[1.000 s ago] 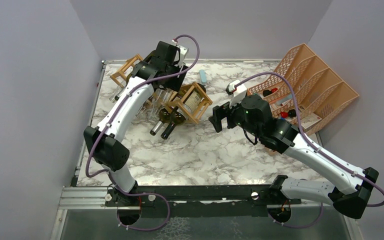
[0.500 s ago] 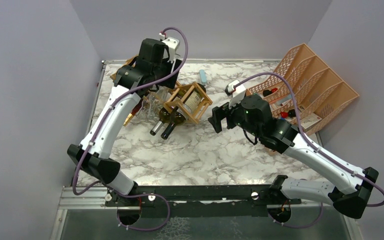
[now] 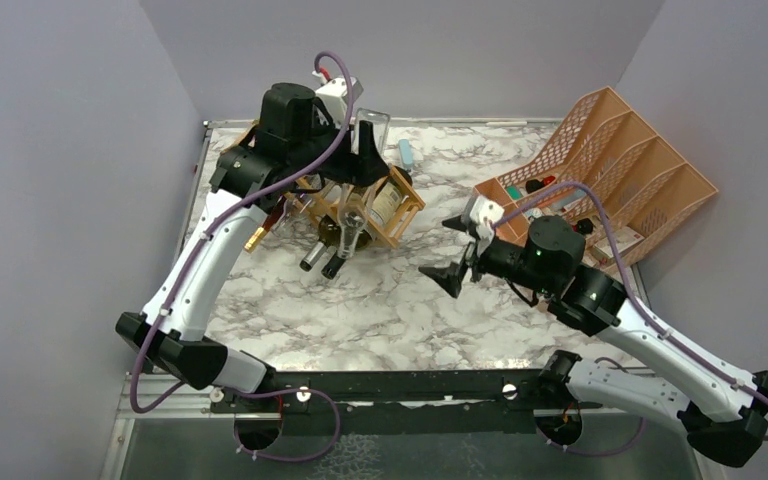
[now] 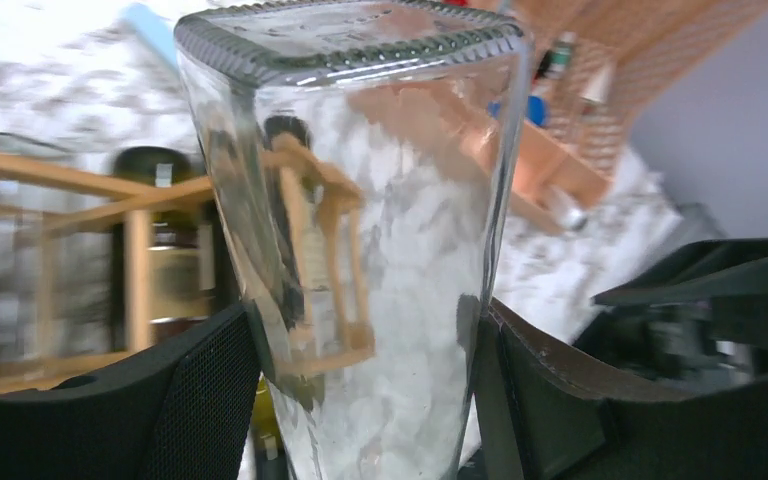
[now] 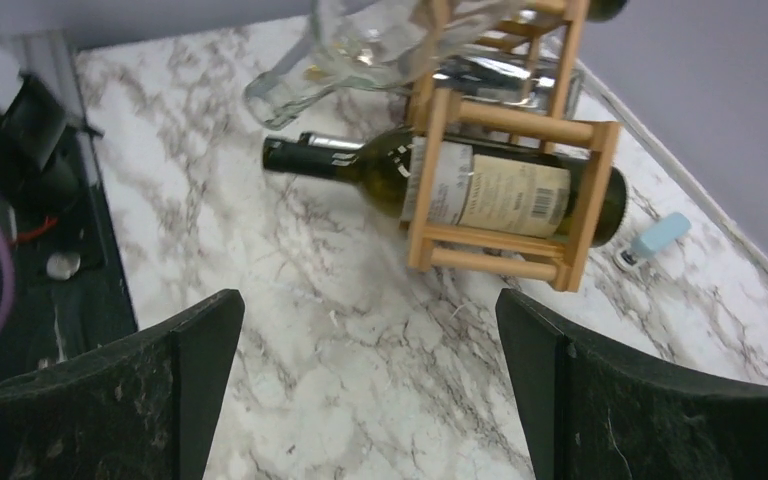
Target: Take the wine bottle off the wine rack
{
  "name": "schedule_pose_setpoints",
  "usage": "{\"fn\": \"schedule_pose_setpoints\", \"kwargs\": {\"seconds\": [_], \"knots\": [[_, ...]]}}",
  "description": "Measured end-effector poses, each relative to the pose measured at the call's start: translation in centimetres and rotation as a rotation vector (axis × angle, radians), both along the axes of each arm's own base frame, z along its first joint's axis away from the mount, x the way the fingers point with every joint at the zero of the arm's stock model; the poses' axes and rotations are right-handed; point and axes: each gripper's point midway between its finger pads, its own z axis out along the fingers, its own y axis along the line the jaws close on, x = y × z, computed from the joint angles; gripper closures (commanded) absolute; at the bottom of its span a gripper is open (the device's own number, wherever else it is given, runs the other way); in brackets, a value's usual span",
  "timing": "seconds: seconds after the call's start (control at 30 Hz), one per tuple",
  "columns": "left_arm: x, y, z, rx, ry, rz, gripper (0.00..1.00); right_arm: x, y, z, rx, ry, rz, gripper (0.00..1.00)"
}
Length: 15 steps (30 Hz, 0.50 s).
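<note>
My left gripper is shut on a clear glass wine bottle, held tilted above the wine rack with its base up and its neck pointing down. In the left wrist view the bottle fills the gap between both black fingers. The tan wooden rack still holds a dark green labelled bottle, and dark bottle necks stick out at its front. My right gripper stands open to the right of the rack, nothing between its fingers.
A peach mesh file organizer with small items in it stands at the back right. A small light-blue object lies behind the rack. Purple walls close in on the left, back and right.
The left arm has risen and swung its fingers to the right, lifting the clear bottle up out of the rack and tilting it. The right arm has drawn back and turned its open gripper.
</note>
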Motion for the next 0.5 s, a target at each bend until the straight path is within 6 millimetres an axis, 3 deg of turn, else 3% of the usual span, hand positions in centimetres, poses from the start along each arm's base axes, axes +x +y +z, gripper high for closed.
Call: {"fn": "schedule_pose_setpoints", "kwargs": {"seconds": [0.17, 0.3, 0.5], "knots": [[-1.2, -4.0, -3.0, -0.203, 0.177, -0.106, 0.79, -3.3, -0.3, -3.1, -0.081, -0.147, 0.209, 0.00], [-2.2, -6.0, -6.0, -0.303, 0.324, -0.130, 0.79, -5.1, -0.8, -3.6, -0.133, -0.329, 0.336, 0.07], [-3.4, -8.7, -6.2, -0.422, 0.407, -0.165, 0.79, -6.8, -0.8, -3.2, -0.255, -0.654, 0.521, 0.12]]}}
